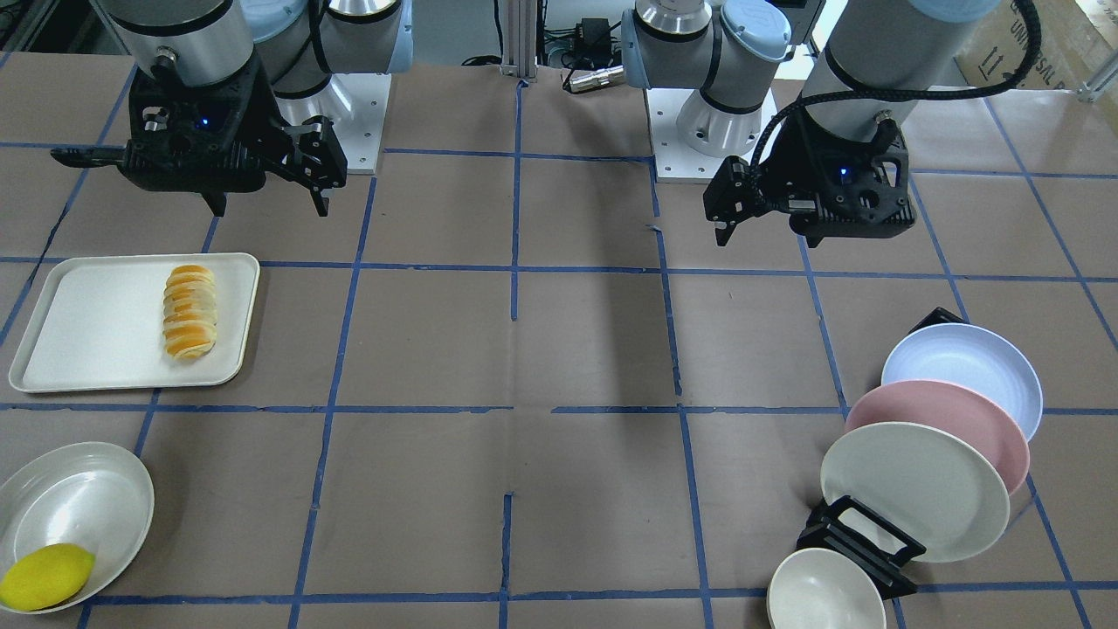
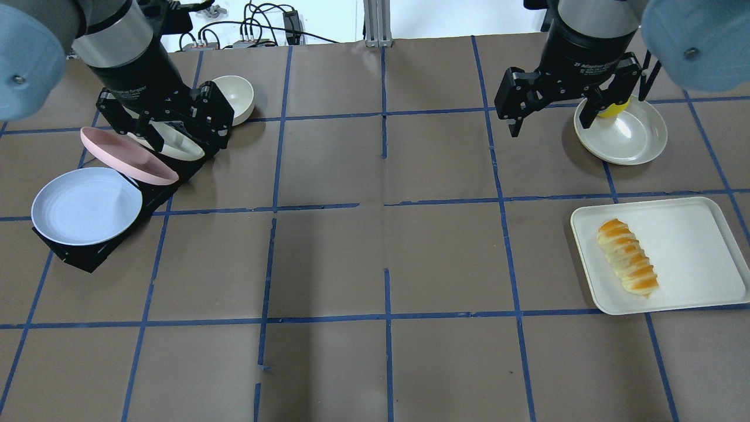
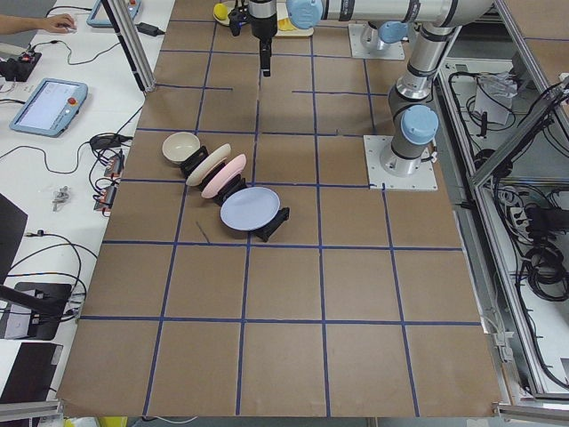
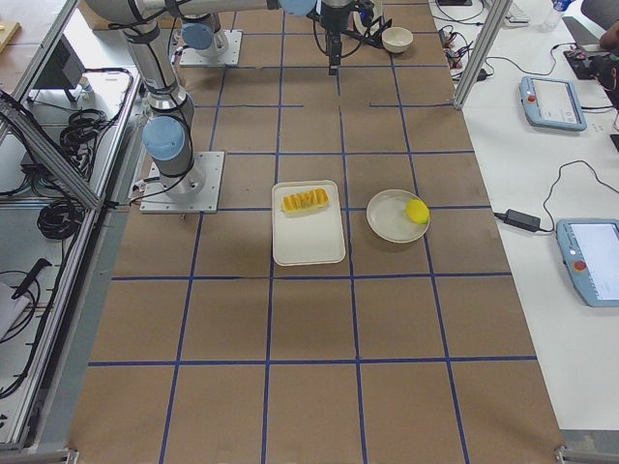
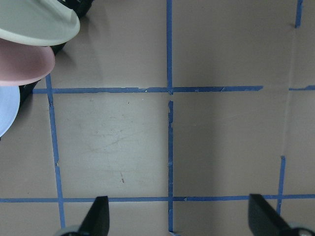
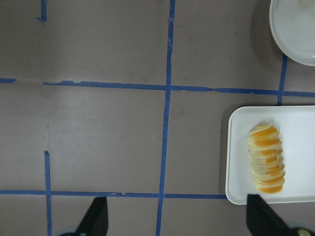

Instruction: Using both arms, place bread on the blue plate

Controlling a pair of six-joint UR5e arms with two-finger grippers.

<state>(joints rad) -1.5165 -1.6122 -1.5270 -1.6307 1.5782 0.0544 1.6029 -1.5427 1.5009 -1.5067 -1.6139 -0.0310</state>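
The bread (image 2: pixel 628 265), a ridged orange and cream loaf, lies on a white tray (image 2: pixel 691 258) at the table's right; it also shows in the front view (image 1: pixel 189 312) and the right wrist view (image 6: pixel 266 158). The blue plate (image 2: pixel 87 206) leans in a black rack (image 2: pixel 88 258) at the left, and shows in the front view (image 1: pixel 969 371). My left gripper (image 2: pixel 187 140) is open and empty, hovering over bare table to the right of the rack. My right gripper (image 2: pixel 554 120) is open and empty, hovering over bare table to the left of the tray. Both are well above the table.
A pink plate (image 2: pixel 126 155) and a white plate (image 2: pixel 170 143) stand in the same rack behind the blue one. A small cream bowl (image 2: pixel 234 97) sits past the rack. A white dish (image 2: pixel 624 132) holding a yellow lemon (image 1: pixel 44 577) sits beyond the tray.
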